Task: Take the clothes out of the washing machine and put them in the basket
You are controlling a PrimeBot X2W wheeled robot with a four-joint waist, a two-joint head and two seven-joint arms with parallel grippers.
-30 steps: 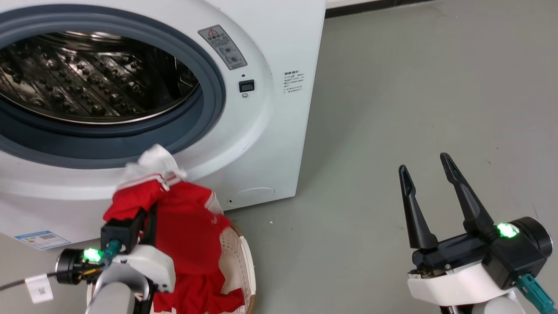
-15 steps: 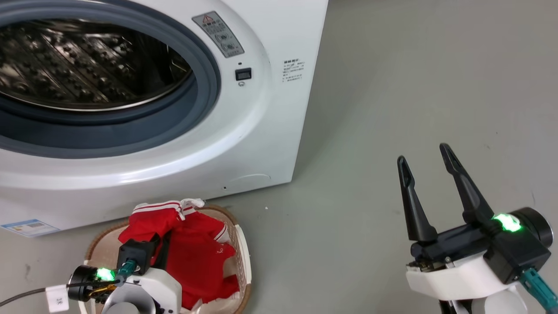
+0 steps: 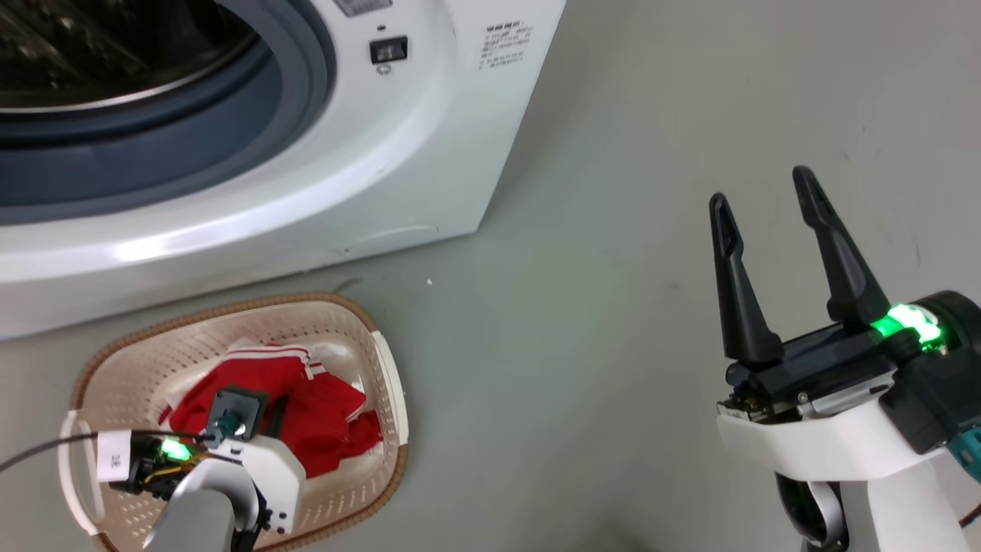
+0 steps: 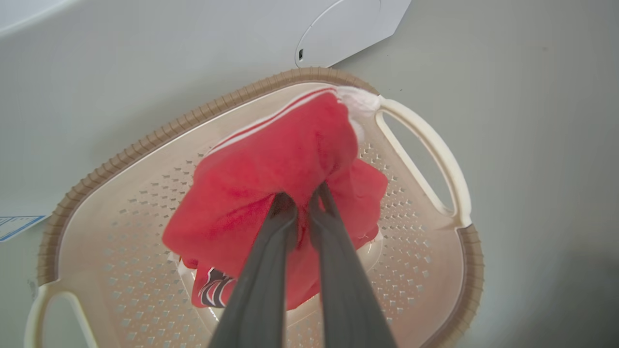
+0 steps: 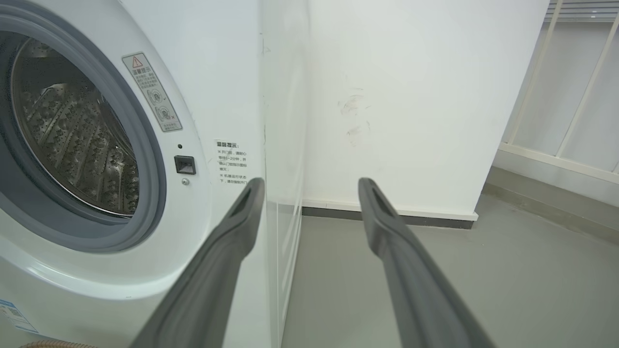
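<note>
clothes, red with white stripe trim, sit bunched inside the basket on the grey floor, just near the washing machine. left tool is pinched narrow on the fabric. right tool hangs spread wide over bare floor to the right, holding nothing.

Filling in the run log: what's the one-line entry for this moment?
left gripper: shut on clothes | clothes: inside basket | right gripper: open, idle
</note>
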